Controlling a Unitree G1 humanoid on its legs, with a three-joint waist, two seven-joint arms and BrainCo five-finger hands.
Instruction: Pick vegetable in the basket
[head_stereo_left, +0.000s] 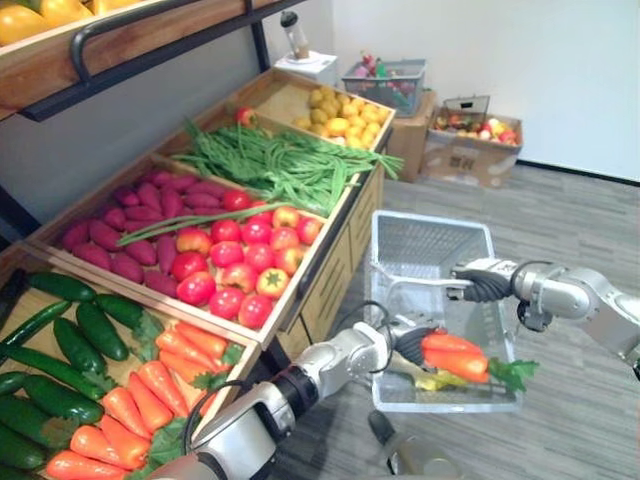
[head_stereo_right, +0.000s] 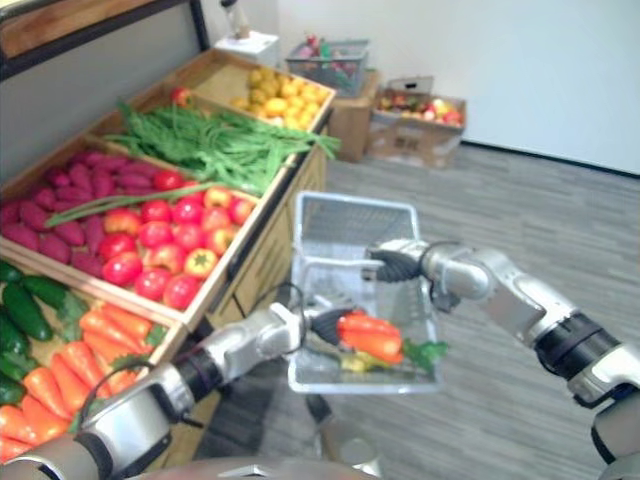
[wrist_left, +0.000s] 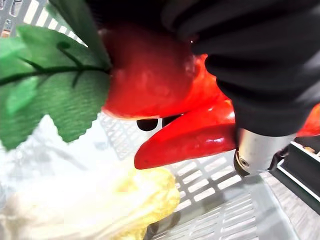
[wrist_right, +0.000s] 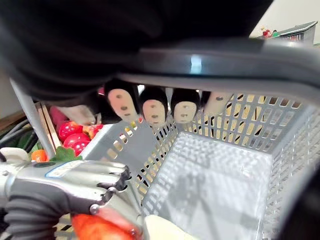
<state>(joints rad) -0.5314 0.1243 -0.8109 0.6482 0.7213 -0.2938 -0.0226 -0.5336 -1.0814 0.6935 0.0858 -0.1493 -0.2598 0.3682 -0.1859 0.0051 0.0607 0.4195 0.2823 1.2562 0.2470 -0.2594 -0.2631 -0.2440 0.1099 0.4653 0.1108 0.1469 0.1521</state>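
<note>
Orange carrots (head_stereo_left: 456, 357) are clamped in my curled left hand (head_stereo_left: 408, 346), over the grey basket (head_stereo_left: 430, 238). My right hand (head_stereo_left: 478, 281) is closed round the basket's handle (wrist_right: 225, 62).

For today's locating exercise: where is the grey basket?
Left eye view: the basket hangs right of the vegetable stand, handle in the right hand, left hand holding carrots over it.

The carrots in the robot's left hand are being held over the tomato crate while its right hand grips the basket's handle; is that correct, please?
Not quite: the carrots in the left hand are held over the inside of the grey basket, as the left eye view shows. The right hand does grip the basket's handle.
</note>
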